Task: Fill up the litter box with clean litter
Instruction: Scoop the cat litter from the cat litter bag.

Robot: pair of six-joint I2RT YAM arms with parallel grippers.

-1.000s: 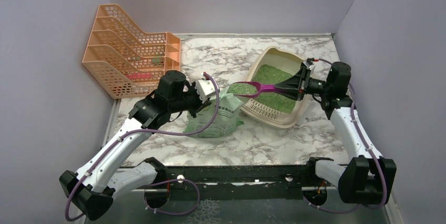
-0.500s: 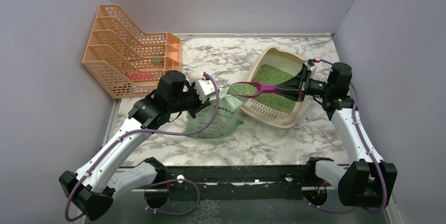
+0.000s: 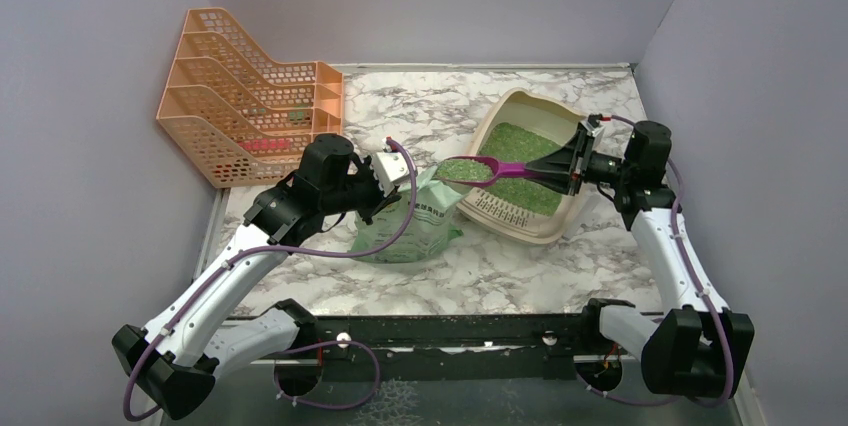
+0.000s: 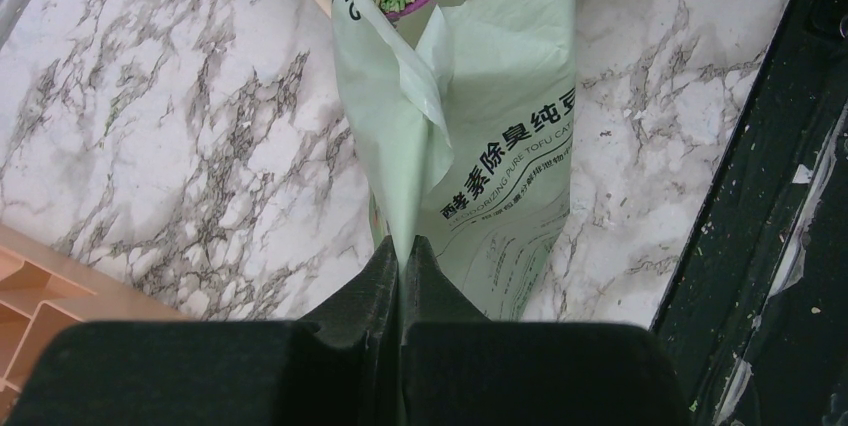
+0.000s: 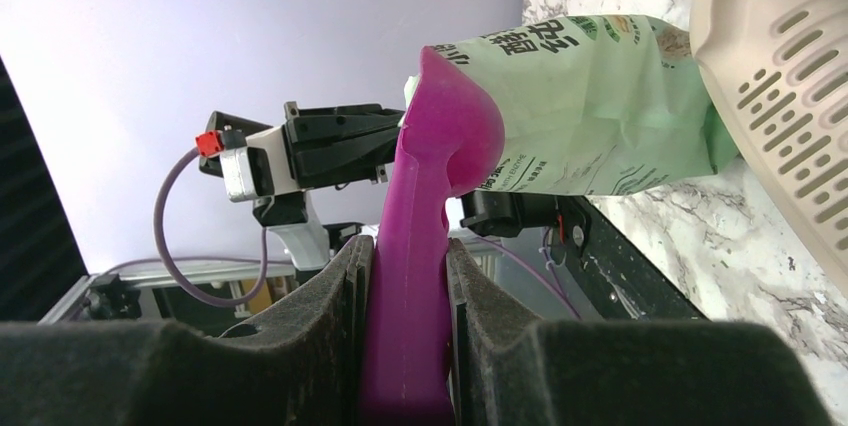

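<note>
The beige litter box (image 3: 494,212) sits at the right middle of the table, with green litter (image 3: 515,141) spread inside; its slotted lip shows in the right wrist view (image 5: 790,106). My right gripper (image 3: 572,168) is shut on the handle of the magenta scoop (image 3: 505,169), also seen in the right wrist view (image 5: 420,246). The scoop's bowl holds green granules (image 3: 461,169) above the bag's mouth, left of the box. The green litter bag (image 3: 415,224) stands left of the box. My left gripper (image 4: 400,249) is shut on the bag's top edge (image 4: 470,126).
An orange mesh file rack (image 3: 245,106) stands at the back left, its corner in the left wrist view (image 4: 30,286). Purple walls close in the table on three sides. The black front rail (image 3: 450,331) runs along the near edge.
The right arm has drawn back slightly to the right, shifting the loaded scoop a little toward the litter box. The left arm and bag have not moved.
</note>
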